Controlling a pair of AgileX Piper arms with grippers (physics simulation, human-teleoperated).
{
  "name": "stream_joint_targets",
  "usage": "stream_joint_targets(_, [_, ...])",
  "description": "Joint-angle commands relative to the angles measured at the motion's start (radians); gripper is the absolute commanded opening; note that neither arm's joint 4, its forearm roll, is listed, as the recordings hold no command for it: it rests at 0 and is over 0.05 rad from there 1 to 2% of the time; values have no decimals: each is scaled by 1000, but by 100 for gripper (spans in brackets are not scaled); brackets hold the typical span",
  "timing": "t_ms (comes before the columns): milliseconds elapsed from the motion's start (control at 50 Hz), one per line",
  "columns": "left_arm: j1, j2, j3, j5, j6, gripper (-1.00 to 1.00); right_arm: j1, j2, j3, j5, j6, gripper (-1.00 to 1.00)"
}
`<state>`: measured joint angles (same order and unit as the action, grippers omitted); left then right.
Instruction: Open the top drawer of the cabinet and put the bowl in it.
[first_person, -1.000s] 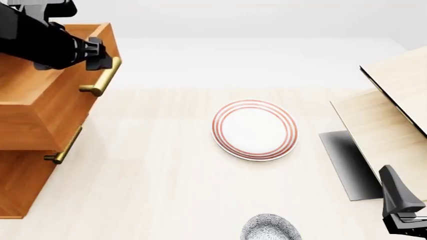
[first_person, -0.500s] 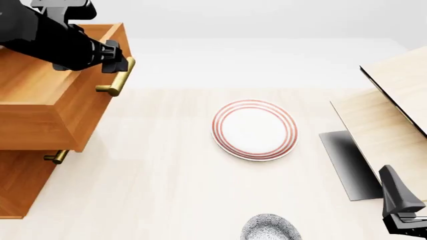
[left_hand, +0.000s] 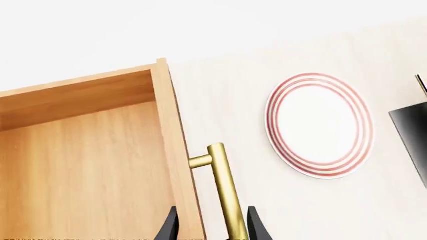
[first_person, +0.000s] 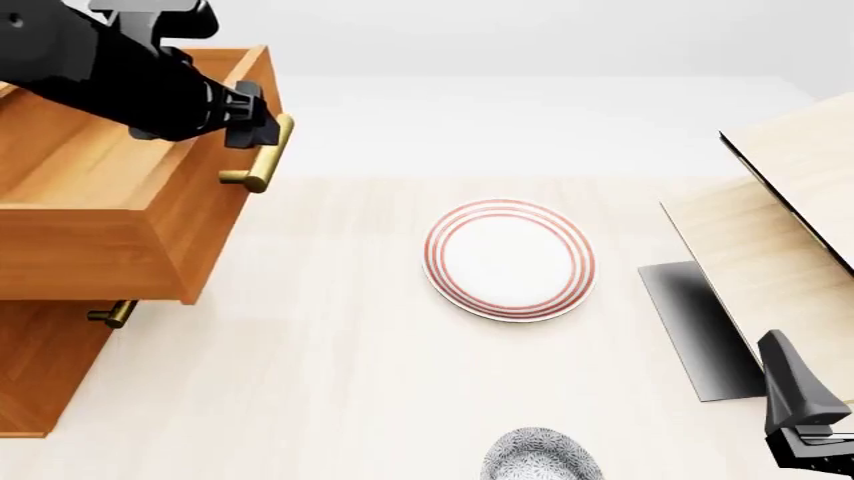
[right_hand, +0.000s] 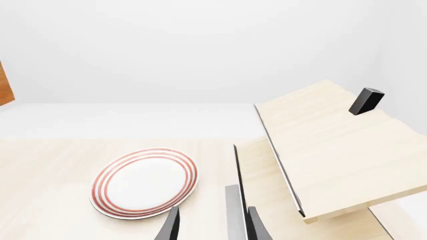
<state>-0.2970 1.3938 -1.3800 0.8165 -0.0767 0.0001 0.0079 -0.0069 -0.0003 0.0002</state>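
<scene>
The top drawer is orange-brown wood with visible grain and a satin finish; its bar handle is polished brass-coloured metal. Right of the drawer, the plate appears smooth and glazed. The surface is pale matt wood.

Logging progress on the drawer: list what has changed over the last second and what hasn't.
The left end effector, closed on the brass handle, has pulled the top drawer farther out toward the plate. Plate, bowl and right end effector stayed put.
</scene>
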Motion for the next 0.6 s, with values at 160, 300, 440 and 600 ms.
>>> stream_joint_targets(160, [-52, -8, -9, 8, 18, 100, 0, -1, 2, -1, 0, 100])
stream_joint_targets(300, [-69, -11, -12, 8, 8, 100, 0, -1, 2, -1, 0, 100])
stream_joint_targets(440, [-23, -45, -17, 31, 29, 100, 0, -1, 2, -1, 0, 100])
stream_joint_targets(600, [-9, -67, -37, 52, 46, 100, 0, -1, 2, -1, 0, 100])
